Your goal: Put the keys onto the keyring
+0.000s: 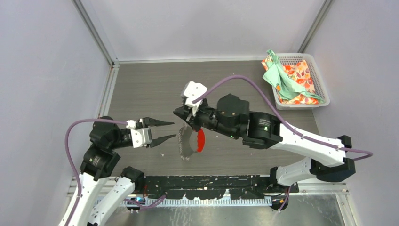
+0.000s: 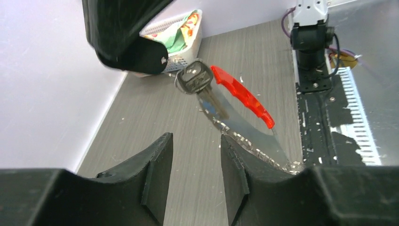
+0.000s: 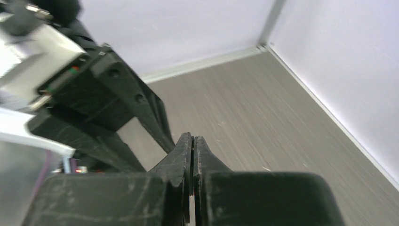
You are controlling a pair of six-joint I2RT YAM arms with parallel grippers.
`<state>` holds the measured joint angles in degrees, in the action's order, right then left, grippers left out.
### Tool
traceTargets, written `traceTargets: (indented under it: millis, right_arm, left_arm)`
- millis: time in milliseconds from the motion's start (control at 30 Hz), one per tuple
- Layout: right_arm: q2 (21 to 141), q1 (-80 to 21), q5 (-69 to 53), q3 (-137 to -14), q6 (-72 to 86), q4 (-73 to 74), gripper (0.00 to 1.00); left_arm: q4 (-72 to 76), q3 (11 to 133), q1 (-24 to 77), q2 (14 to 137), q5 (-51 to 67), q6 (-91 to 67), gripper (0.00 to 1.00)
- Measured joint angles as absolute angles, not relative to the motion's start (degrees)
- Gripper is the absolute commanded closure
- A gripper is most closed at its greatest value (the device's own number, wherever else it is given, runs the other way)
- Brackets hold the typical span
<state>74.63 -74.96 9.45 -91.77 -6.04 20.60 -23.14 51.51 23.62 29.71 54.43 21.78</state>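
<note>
**A:** From above, what holds anything?

**B:** A white basket (image 1: 294, 56) in the worktop's (image 1: 141, 84) far right corner. It holds a green cloth (image 1: 280, 77) lying over a flowered cloth (image 1: 303, 70).

**A:** And the arms?

**B:** The right arm (image 1: 291, 136) reaches across to the middle. Its right claw (image 1: 181, 113) is pressed together, and the keyring (image 1: 187, 146) dangles beneath it, a grey loop with a red tab (image 1: 201, 140), closer to the near edge than the far one. The left claw (image 1: 174, 130) lies level and points at the keyring from the left side. Its fingers are spread and hold nothing.

**A:** The left wrist view?

**B:** The basket is at the far end, with cloth inside. The keyring hangs clear of the worktop, and a black-headed key (image 2: 195, 77) sits at its top, just under the right claw's tip. The loop's low end meets the finger (image 2: 235, 174) on the view's right. Whether they touch, I cannot tell.

**A:** Right wrist?

**B:** The fingers (image 3: 181, 157) are closed tight, and whatever they pinch is hidden here. The left arm (image 3: 94, 94) crowds the left side.
</note>
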Motion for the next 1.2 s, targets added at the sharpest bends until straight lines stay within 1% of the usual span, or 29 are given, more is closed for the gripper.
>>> traceTargets:
  millis: [267, 433, 600, 800, 967, 1200]
  right_arm:
    - [80.4, -79.6, 31.4, -94.3, -10.7, 24.5, 0.99]
    - [81.2, -81.0, 38.3, -95.5, -11.1, 25.0, 0.99]
    - [83.3, -82.7, 45.9, -99.7, -11.9, 24.8, 0.99]
    - [88.9, -85.3, 56.5, -105.0, -14.1, 24.0, 0.99]
    - [91.1, -86.3, 60.0, -105.6, -14.6, 24.4, 0.99]
    - [91.1, -86.5, 60.4, -105.8, -13.1, 24.6, 0.99]
  left_arm:
    - [-22.9, 51.5, 23.6, 29.0, 50.2, 26.7, 0.57]
    - [-22.4, 50.9, 23.6, 25.7, 47.2, 28.9, 0.57]
    - [-22.5, 50.0, 23.6, 25.6, 50.5, 29.5, 0.57]
    - [-22.2, 49.1, 23.6, 27.8, 54.0, 28.9, 0.59]
    - [-19.0, 49.3, 23.6, 29.8, 55.1, 24.1, 0.64]
    - [-15.2, 50.2, 23.6, 31.9, 57.1, 16.7, 0.69]
